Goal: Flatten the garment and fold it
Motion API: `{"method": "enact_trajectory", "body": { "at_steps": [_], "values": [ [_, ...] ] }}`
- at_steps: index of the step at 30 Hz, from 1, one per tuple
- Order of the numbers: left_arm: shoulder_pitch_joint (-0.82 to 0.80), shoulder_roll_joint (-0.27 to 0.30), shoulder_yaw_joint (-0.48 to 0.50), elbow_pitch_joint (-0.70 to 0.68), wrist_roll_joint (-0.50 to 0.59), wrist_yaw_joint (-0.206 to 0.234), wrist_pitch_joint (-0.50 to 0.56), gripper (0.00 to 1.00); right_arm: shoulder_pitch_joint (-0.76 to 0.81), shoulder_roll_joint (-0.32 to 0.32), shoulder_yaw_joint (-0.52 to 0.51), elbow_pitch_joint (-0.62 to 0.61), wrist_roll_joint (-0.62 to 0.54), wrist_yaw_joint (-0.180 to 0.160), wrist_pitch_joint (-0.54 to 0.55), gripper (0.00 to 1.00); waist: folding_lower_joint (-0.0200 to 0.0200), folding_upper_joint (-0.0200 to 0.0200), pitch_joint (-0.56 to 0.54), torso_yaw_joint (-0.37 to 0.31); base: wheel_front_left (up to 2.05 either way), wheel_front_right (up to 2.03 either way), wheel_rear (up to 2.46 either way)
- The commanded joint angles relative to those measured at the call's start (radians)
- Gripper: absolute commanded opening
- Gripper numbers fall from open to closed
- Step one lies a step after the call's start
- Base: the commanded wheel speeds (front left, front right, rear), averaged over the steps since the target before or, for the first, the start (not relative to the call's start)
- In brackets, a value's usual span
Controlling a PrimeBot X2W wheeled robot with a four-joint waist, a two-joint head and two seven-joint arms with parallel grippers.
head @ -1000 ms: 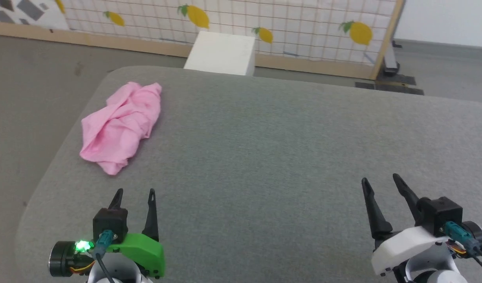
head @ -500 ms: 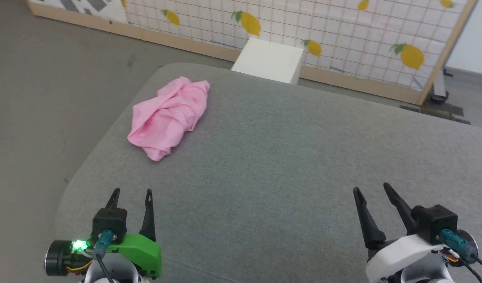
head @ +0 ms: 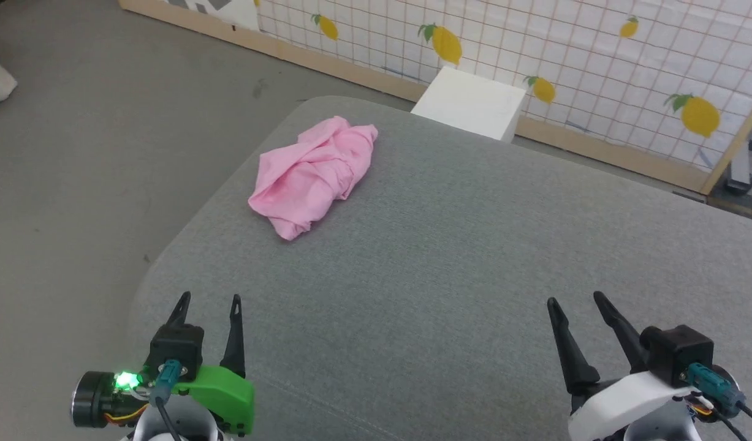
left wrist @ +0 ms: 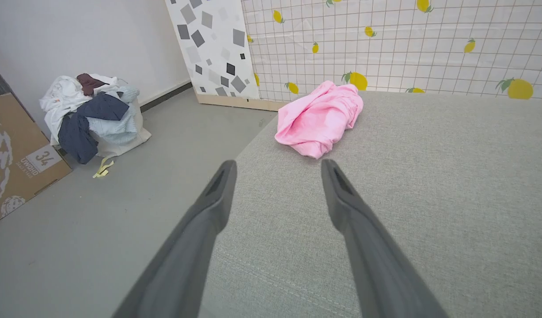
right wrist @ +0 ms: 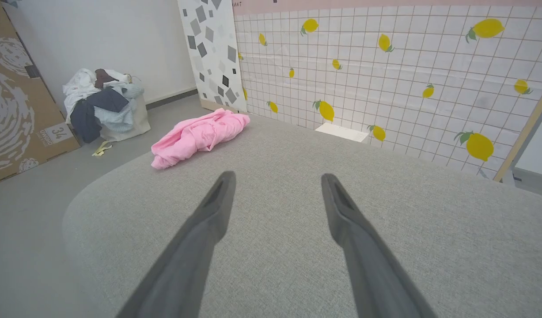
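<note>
The shorts [head: 314,177] lie in a pink, crumpled heap on the grey table [head: 449,257], close to its far left corner. No part of them is flat. The waistband and legs are lost in the folds, so I cannot tell which end is which.

The left hand [head: 210,298] hangs over the near left part of the table, fingers wide apart, holding nothing. The shorts are at about 1 o'clock from it, well apart. The right hand [head: 575,299] is over the near right side, also wide open and empty. From it the shorts are at about 10 o'clock, farther off.

So the job looks to be at its very start: nothing is flat and nothing is folded. The step in hand is getting to the shorts.

Next, I think both hands need to reach out to the heap. The left hand is nearer. It would do well to pinch an edge that sticks out, like the tip at 6 o'clock of the heap, not a thick lump in the middle. Then the right hand can take a second edge, and the two can pull apart to spread the cloth. The heap is near the table's left side, so pulling toward 3 o'clock seems safer.
</note>
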Motion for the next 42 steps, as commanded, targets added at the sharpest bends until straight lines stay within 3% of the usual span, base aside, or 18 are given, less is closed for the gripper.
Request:
{"method": "enact_trajectory", "body": {
  "at_steps": [1,10,26,33,37,42],
  "values": [
    [-0.013,0.010,-0.004,-0.002,0.008,0.011,-0.007,1.00,0.017,0.002,0.003,-0.006,0.012,-0.001,-0.003,1.00,0.0000,0.0000,-0.002,0.015,0.00,0.00,0.00],
    [-0.014,0.023,-0.019,-0.003,0.003,0.023,-0.010,1.00,0.025,0.003,0.011,-0.012,0.022,-0.002,-0.007,1.00,0.0000,0.0000,-0.005,0.051,0.00,0.00,0.00],
    [-0.026,0.042,-0.028,-0.010,-0.011,0.021,-0.006,1.00,0.024,0.003,0.013,-0.017,0.014,-0.002,-0.009,1.00,0.0000,0.0000,0.021,0.041,0.00,0.00,0.00],
    [-0.080,0.086,-0.021,-0.034,-0.048,-0.036,0.038,1.00,-0.011,0.003,-0.001,-0.049,-0.023,-0.002,0.007,1.00,0.0000,0.0000,0.101,-0.017,0.00,0.00,0.00],
    [-0.148,0.111,0.024,-0.043,-0.096,-0.053,0.066,1.00,-0.032,0.003,-0.025,-0.073,-0.057,-0.002,0.017,1.00,0.0000,0.0000,0.174,-0.064,0.00,0.00,0.00],
    [-0.272,0.174,0.077,-0.030,-0.163,-0.105,0.113,1.00,-0.064,-0.002,-0.036,-0.115,-0.096,-0.002,0.031,1.00,0.0000,0.0000,0.290,-0.128,0.00,0.00,0.00]
  ]
}}
